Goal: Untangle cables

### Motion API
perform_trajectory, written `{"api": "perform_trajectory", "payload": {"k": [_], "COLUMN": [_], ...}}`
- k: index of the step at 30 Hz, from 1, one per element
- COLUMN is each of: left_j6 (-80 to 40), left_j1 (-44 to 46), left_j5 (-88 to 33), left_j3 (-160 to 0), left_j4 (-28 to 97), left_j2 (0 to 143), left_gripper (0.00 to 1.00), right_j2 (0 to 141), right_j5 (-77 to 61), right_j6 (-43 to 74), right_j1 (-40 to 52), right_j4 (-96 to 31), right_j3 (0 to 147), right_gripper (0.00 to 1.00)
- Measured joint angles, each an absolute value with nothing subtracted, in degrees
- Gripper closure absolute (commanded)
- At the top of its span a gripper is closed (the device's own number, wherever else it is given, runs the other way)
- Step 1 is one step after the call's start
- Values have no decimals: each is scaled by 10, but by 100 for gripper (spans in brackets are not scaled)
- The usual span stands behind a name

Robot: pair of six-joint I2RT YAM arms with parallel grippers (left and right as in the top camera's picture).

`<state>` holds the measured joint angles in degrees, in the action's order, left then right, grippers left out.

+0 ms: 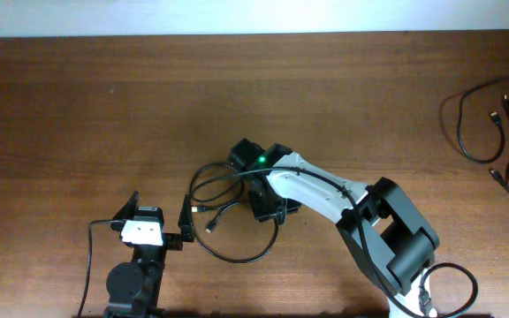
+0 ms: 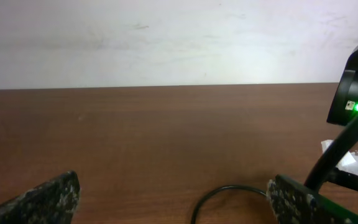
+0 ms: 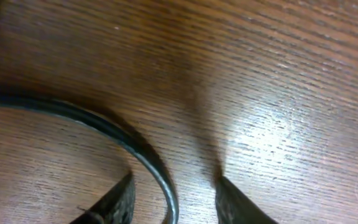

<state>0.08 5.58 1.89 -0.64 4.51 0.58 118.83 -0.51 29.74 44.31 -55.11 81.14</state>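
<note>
Table (image 1: 104,106): brown wood, white wall (image 2: 166,37) behind | left hand (image 2: 169,202) apart | right hand (image 3: 174,186) apart astride cable (image 3: 104,127)

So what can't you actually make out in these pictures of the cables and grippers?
Right wrist: blurred close-up; whether the fingers of the right gripper touch the cable between them is unclear.
Overhead: its tips are hidden under its own wrist, over the middle cables.
Overhead: the edge cables run off the right side.
Left wrist: the cable loop is cut by the bottom edge.
</note>
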Motion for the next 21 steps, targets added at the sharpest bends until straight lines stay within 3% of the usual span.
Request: {"api": "perform_trajectory", "payload": {"k": [11,13,21], "left_j6": [1,1,1], "left_j1": [56,56,56], "left_j5": [19,19,19], "left_j3": [-6,-6,-6], "left_j4": [45,45,45], "left_j2": [6,6,6], "left_gripper": [1,1,1], "right_j2": [1188,1188,1188], "right_j5": [5,8,32], "right_j6": [316,316,315], "right_j1": [449,449,444], "right_j4": [-548,-548,-548], "right_j3": [811,811,811], "right_gripper": [88,96,96]}}
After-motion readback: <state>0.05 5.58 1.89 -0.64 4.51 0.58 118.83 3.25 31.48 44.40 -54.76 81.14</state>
